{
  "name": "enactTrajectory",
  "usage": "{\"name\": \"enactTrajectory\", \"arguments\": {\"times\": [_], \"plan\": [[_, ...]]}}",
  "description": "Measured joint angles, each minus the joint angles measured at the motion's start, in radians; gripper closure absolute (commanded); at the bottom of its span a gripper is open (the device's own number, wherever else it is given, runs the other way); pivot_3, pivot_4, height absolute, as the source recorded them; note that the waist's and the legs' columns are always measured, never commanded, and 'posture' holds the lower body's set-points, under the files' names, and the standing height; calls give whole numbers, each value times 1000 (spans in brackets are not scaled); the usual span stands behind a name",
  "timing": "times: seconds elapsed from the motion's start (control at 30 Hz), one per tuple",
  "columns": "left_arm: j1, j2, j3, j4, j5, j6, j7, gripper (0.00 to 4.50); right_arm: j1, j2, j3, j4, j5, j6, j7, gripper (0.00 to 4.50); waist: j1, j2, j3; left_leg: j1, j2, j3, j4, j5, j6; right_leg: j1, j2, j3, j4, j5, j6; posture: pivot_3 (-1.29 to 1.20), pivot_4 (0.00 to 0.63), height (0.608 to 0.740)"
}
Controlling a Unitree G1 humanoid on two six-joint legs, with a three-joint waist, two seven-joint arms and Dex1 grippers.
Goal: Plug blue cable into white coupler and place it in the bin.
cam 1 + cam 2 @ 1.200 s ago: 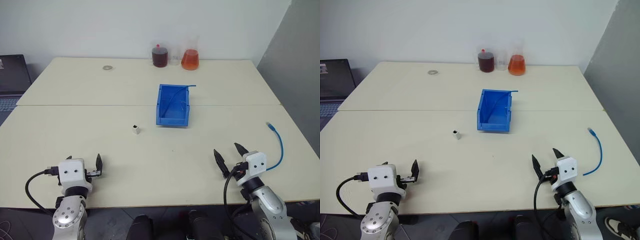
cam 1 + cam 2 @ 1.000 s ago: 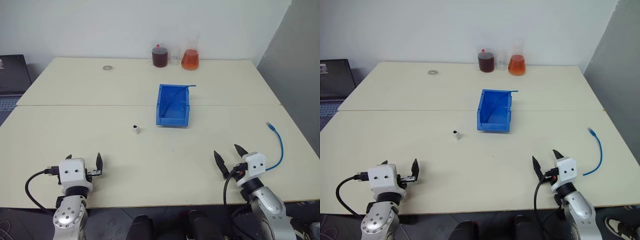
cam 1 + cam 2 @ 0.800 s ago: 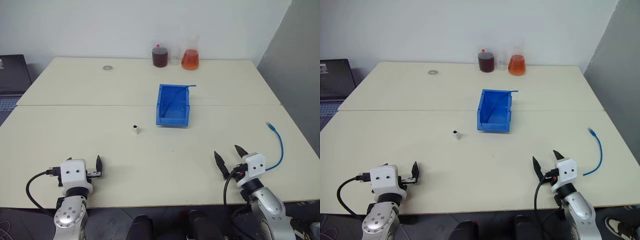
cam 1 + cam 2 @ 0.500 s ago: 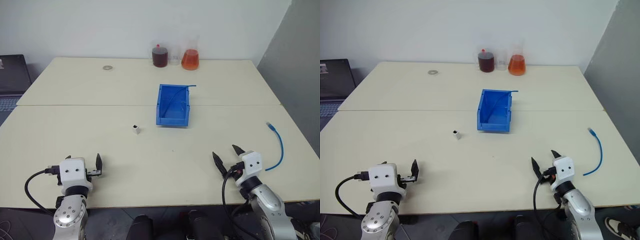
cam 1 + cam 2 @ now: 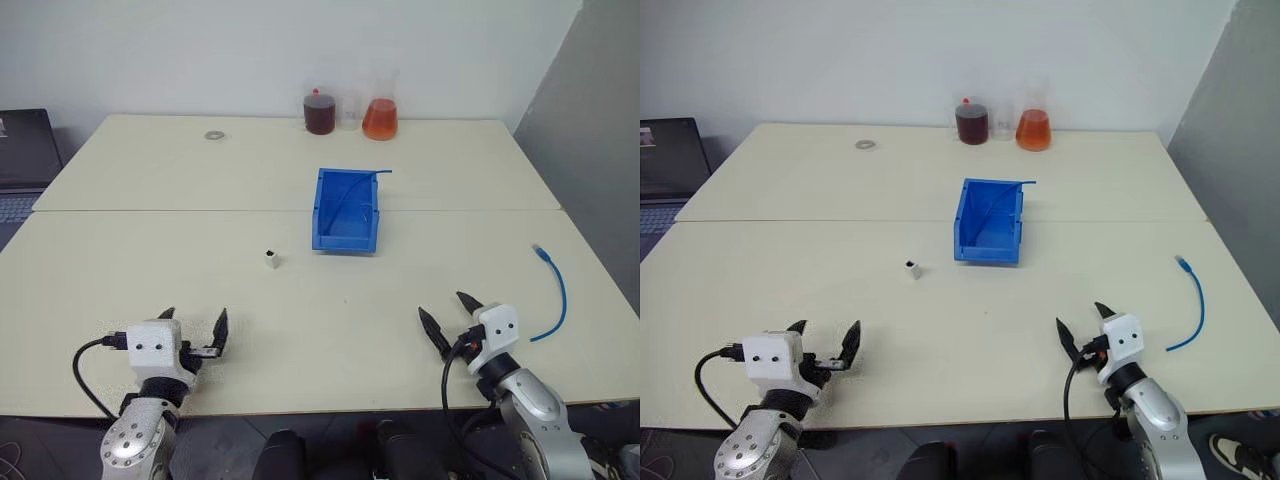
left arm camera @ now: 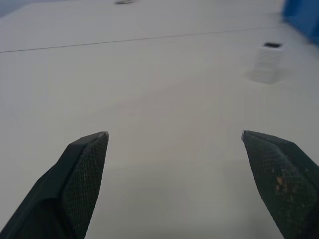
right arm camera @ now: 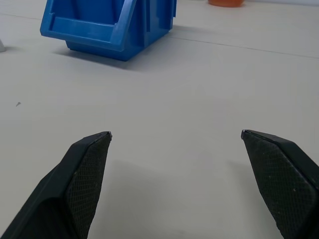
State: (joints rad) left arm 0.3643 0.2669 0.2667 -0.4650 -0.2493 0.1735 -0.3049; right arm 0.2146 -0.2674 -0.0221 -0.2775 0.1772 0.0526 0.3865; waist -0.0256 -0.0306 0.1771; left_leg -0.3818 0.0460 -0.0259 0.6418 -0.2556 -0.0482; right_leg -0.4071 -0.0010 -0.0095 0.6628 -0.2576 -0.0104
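Both hands sat low at the near edge of the surface (image 5: 120, 250). Left hand (image 5: 193, 325) was spread wide, nothing in it. Right hand (image 5: 447, 314) likewise wide open and empty. Bare surface between each pair of fingers in the wrist views.

Blue cable (image 5: 556, 292) lay in a curve near the right edge, just beyond and to the right of the right hand, its clear plug at the far end. Not touching the hand.

White coupler (image 5: 272, 259) stood alone mid-surface, well ahead of the left hand, dark socket facing up. Open surface between it and the left hand, nothing in the way.

Bin (image 5: 346, 211) sat just past and right of the coupler, apart from it, low front toward the robot. A thin darker blue wire (image 5: 362, 187) ran from its inside over its far right corner.

Far edge: a jar of dark liquid (image 5: 319, 112), a flask of orange liquid (image 5: 380, 117), a small clear beaker (image 5: 348, 115) between them. A small ring (image 5: 214, 135) lay far left.

Surface was two cream tables butted together, seam running across. White wall behind, grey panel on the right, a laptop (image 5: 22, 155) off the left edge.

Count: two hands, one cable, one coupler, one bin, three vessels, one ring.
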Motion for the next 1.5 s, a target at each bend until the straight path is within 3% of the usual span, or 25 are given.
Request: {"name": "enactTrajectory", "arguments": {"times": [0.23, 0.33, 0.47, 0.63, 1.0, 1.2, 1.5], "plan": [[-342, 318, -182, -38, -95, 178, -316, 0, -17, 5, -88, -41, -36, 24, -108, 52, 23, 3, 1, -1, -1, 1, 2, 0, 0, 1, 3, 0, 0, 1, 2, 0, 150, 740], [-498, 398, -253, -47, -164, 311, -423, 0, -42, 3, -168, -75, -17, 95, -159, 52, 15, 3, 1, 0, -2, 4, 2, 0, 0, 0, 3, 2, 0, 5, 8, 0, 150, 740], [-610, 419, -291, -38, -226, 420, -479, 0, -81, -26, -260, -78, 30, 200, -189, 52, 10, 4, 1, -2, -1, 4, 1, 0, 0, -1, 3, 2, 1, 4, 7, 0, 150, 740], [-739, 470, -375, -19, -232, 478, -570, 0, -217, -190, -429, 76, 113, 341, -174, 52, 10, 4, 2, -1, -1, 3, 1, 0, 0, -1, 4, 3, 1, 4, 7, 0, 150, 740], [-773, 447, -408, 41, -226, 476, -602, 0, -398, -371, -465, 560, 159, 465, 3, 52, -3, 4, 2, -1, -1, 4, 1, 0, 1, -1, 6, 7, 1, 4, 6, 0, 150, 740], [-773, 444, -408, 41, -226, 476, -602, 0, -466, -421, -449, 665, 165, 505, 92, 1224, -6, 4, 2, 0, -1, 5, 2, 0, 1, -1, 7, 8, 1, 5, 8, 0, 150, 740], [-766, 440, -396, 31, -240, 478, -601, 0, -477, -452, -376, 692, 147, 457, 204, 3654, -7, 4, 2, 1, 0, 5, 2, 0, 1, -1, 8, 10, 1, 5, 8, 0, 150, 740]]}}
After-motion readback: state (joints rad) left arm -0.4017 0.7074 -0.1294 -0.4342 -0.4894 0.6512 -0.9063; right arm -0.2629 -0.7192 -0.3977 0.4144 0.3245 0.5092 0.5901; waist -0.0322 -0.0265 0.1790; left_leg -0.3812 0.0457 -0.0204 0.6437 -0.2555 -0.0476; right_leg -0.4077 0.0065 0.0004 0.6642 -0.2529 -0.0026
